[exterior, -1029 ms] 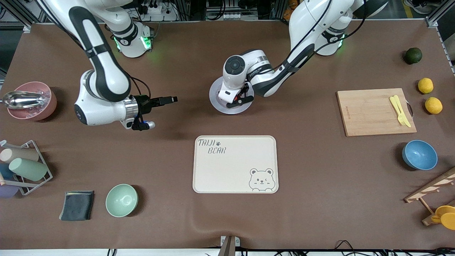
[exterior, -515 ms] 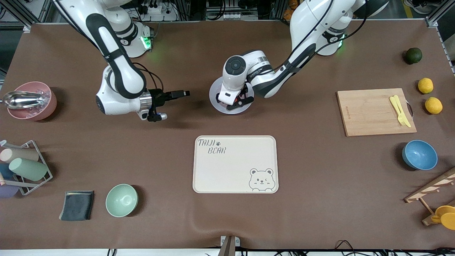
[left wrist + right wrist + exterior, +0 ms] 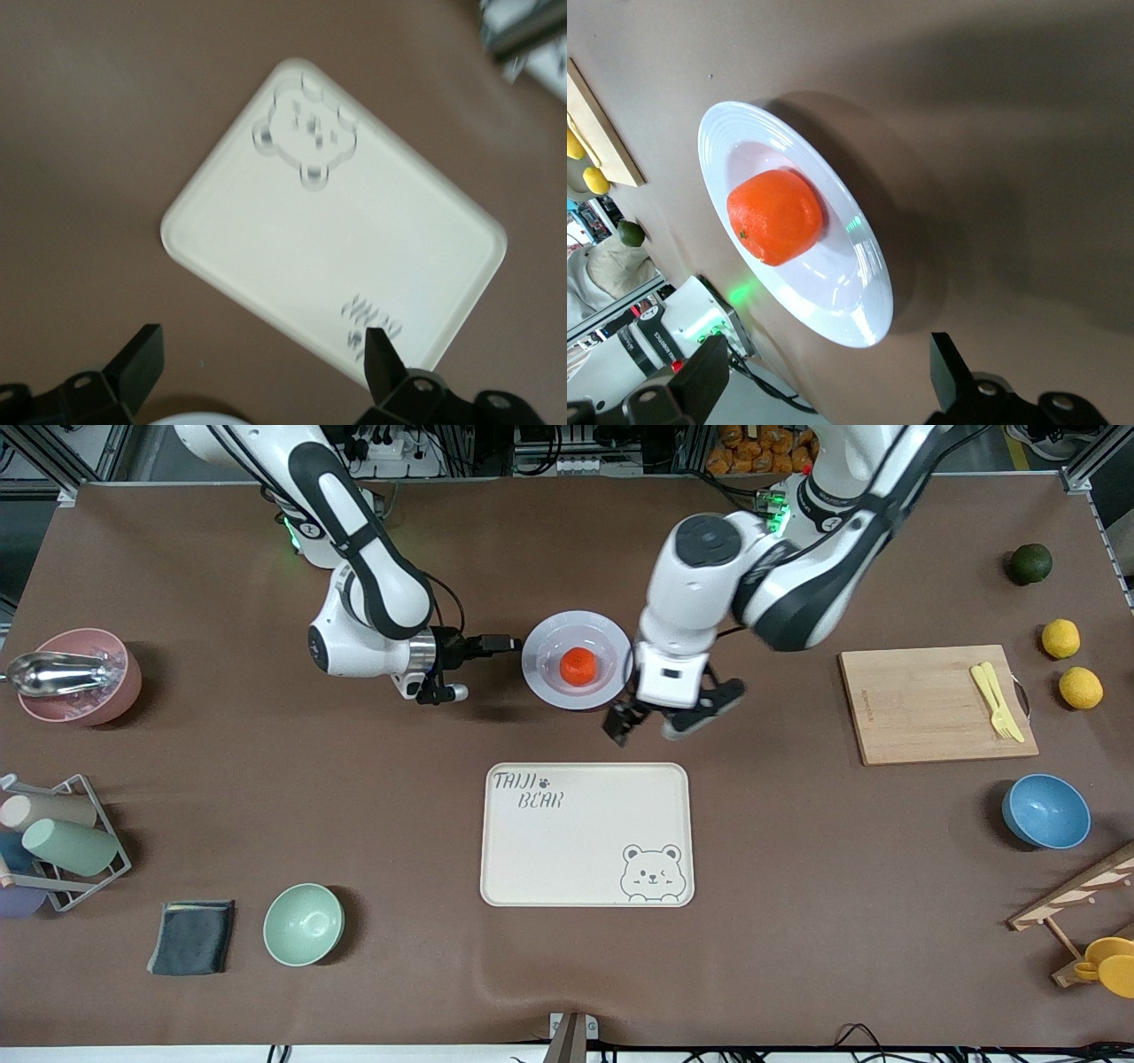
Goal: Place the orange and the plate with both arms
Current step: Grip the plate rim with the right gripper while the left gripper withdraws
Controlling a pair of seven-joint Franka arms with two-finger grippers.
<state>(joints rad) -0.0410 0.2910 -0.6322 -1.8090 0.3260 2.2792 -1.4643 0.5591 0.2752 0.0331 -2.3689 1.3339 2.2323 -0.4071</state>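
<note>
Brown matting covers the desk, where the small round bright orange-red mandarin sits in the sunken centre of the round pale lavender-white shallow plate. Nearer the front camera lies a cream rectangular tray with a bear drawing. Left hand hangs released, fingers spread, above the desk between plate and tray. Right hand is level beside the plate's rim, fingers apart, grasping nothing.

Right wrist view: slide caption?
Orange resting on the plate, open right gripper alongside its rim.
</note>
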